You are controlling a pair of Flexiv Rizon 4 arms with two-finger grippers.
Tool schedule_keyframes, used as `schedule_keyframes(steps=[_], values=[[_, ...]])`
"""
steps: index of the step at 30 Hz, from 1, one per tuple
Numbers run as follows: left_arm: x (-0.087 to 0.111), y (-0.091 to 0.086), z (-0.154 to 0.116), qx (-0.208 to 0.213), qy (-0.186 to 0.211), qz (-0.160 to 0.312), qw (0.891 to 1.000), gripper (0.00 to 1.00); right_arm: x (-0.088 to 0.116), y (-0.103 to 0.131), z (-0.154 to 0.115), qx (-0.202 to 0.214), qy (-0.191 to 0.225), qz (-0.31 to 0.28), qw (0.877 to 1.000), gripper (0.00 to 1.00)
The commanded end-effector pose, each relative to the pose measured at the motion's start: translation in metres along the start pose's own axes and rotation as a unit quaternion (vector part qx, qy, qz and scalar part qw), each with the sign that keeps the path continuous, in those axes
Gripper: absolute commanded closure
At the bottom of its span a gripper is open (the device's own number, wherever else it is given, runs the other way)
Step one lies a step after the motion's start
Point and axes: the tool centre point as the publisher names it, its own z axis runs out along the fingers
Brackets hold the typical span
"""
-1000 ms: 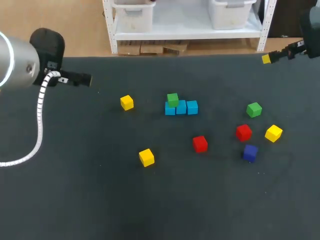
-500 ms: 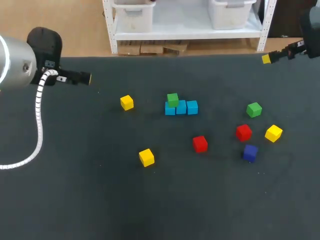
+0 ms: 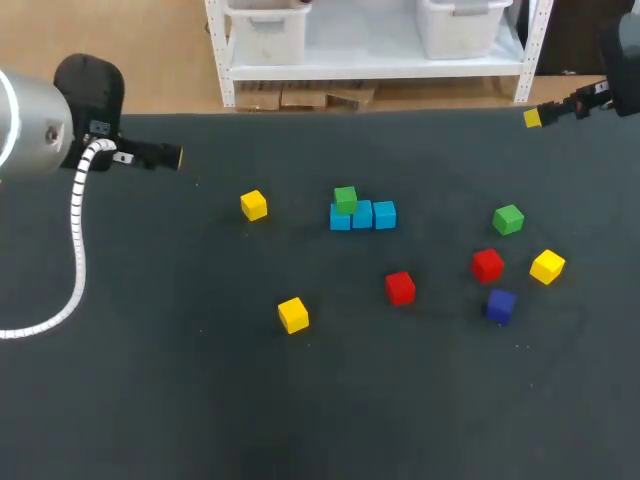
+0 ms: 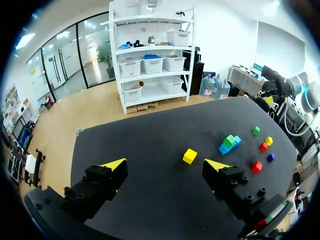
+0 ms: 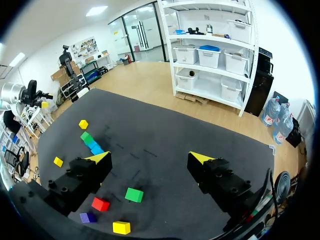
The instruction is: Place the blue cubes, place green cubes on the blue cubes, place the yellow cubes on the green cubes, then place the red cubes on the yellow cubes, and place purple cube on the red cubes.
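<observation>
Head view, matte dark table (image 3: 200, 400), green cube (image 3: 345, 198) atop blue cubes (image 3: 374, 215), left hand (image 4: 165, 164), right hand (image 5: 149, 157) spread wide

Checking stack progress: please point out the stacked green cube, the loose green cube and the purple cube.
stacked green cube (image 3: 345, 199), head view, middle of its visible faces.
loose green cube (image 3: 508, 219), head view, middle of its top face.
purple cube (image 3: 500, 305), head view, middle of the cube.
</observation>
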Motion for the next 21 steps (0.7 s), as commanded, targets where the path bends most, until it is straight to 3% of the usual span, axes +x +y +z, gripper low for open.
schedule_keyframes(steps=[1, 13, 21], values=[[0.000, 0.001, -0.001, 0.002, 0.000, 0.000, 1.000, 0.00, 0.000, -0.001, 0.001, -0.002, -0.001, -0.001, 1.000, 0.00], [0.000, 0.001, -0.001, 0.002, 0.000, 0.000, 1.000, 0.00, 0.000, -0.001, 0.001, -0.002, -0.001, -0.001, 1.000, 0.00], [0.000, 0.001, -0.001, 0.002, 0.000, 0.000, 1.000, 0.00, 0.008, 0.029, 0.023, -0.010, 0.078, -0.070, 0.994, 0.00]])
